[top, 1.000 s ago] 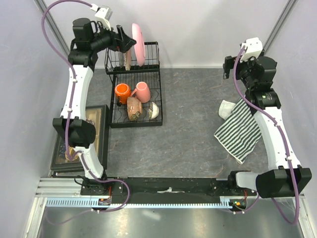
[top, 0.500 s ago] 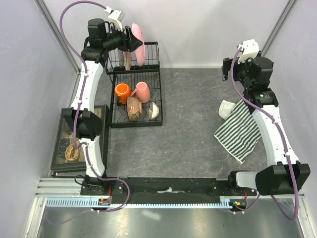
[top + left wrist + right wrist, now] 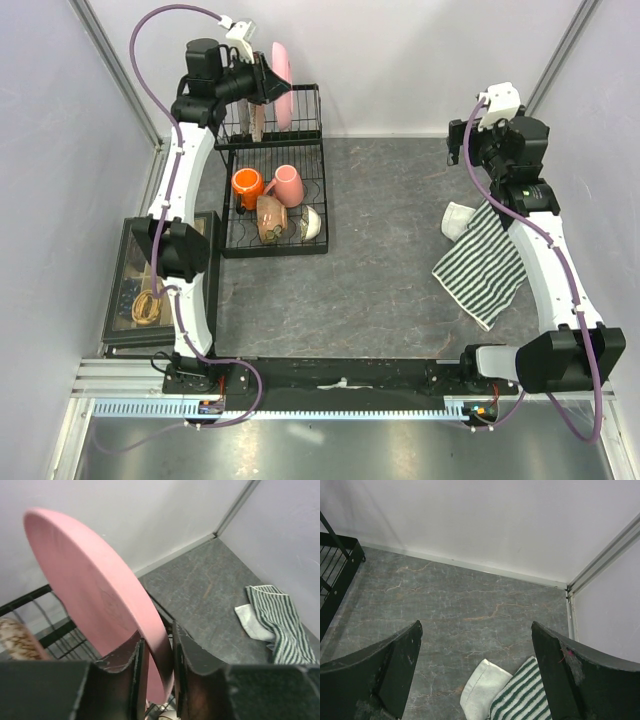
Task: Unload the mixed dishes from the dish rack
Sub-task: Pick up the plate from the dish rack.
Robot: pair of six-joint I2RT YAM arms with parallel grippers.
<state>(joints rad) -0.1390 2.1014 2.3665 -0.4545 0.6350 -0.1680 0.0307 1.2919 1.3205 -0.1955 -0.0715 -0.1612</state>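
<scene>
Left tool (image 3: 157,647): we see its two dark fingers (image 3: 190,655) pressed on either side of the pink dish (image 3: 90,592), gripping its rim.
Pink dish: wide and shallow, with a plain matte pink back and a thick rounded rim. It stands on edge, tilted, in the upright back of the rack (image 3: 312,128), at 11 o'clock on the surface (image 3: 390,250).
Rack: black wire, with a flat base in front of the upright basket.
Rack base: the orange mug (image 3: 246,185) and pink mug (image 3: 288,184) sit just beside each other. At their 6 o'clock lie a tan-brown bowl (image 3: 270,217) and a small white bowl (image 3: 313,222).
Right tool (image 3: 476,627): we see the jaws spread wide and holding nothing, at 2 o'clock.
Striped cloth (image 3: 485,262): at 3 o'clock.
</scene>
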